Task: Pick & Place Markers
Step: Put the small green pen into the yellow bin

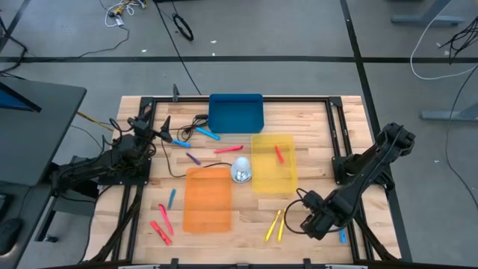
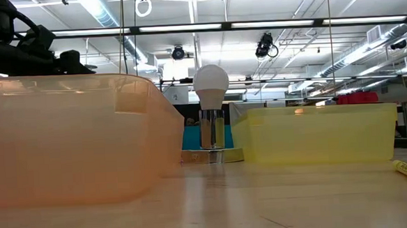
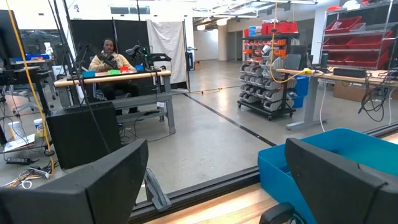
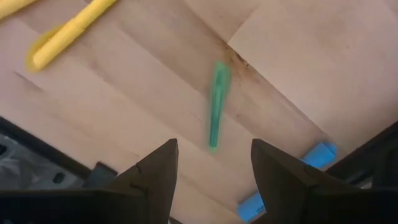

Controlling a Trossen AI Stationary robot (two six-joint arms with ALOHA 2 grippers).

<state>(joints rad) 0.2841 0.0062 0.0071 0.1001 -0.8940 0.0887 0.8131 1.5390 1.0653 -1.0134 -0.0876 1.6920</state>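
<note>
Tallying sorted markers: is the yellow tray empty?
No. The high view shows one red marker lying inside the yellow tray.

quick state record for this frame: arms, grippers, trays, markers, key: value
left gripper: open, far-left of table, next to blue tray, holding nothing
right gripper: open, above green marker, near-right table edge
yellow tray: holds one red marker
orange tray: no markers seen inside
yellow markers: two, loose on table beside right gripper
other loose markers: red, blue, purple scattered left and centre
bulb-shaped object: between orange and yellow trays
</note>
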